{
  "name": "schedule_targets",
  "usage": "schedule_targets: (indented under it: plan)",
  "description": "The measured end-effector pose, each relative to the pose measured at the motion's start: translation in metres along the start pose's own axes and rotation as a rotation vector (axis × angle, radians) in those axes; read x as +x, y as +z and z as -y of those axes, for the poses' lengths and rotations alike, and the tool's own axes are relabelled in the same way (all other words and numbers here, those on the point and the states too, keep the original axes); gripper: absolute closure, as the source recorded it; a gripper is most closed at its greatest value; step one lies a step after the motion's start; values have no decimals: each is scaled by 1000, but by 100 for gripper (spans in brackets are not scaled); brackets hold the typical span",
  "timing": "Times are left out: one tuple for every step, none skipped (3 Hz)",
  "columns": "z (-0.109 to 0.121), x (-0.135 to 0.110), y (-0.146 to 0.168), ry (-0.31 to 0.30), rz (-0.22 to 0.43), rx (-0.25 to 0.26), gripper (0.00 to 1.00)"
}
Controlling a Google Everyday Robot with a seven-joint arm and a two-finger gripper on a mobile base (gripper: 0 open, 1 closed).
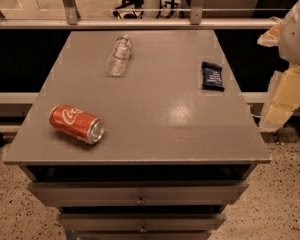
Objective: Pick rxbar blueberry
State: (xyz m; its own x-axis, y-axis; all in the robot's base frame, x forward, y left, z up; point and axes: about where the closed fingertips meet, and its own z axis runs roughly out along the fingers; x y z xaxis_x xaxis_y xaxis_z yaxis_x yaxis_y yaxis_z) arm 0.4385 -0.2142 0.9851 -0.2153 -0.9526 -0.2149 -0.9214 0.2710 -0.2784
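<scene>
Dark blue snack bar (212, 76) lies flat near right edge of grey cabinet top (155, 119); gripper (284, 99) hangs off the right side, near the bar, not touching; open or closed cannot be told; red soda can (76, 123) on its side front left; clear bottle (119, 55) lying at back.

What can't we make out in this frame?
All in the camera view:
- gripper: at the right edge beside the table, partly cut off by the frame edge.
- rxbar: lettering too small to read.
- bottle: label text too small to read.
- can: underside hidden, since it lies on its side.
- drawers: contents hidden by their fronts, lowest one cut off by the bottom edge.
</scene>
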Motion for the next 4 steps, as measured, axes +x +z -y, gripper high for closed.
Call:
schedule_targets:
  plan:
    - [1, 0, 0, 1, 0, 4, 0]
    - [20, 3, 6, 42, 7, 27, 0]
    - [68, 15, 27, 154, 24, 69, 0]
    - [125, 28, 55, 319, 65, 117, 0]
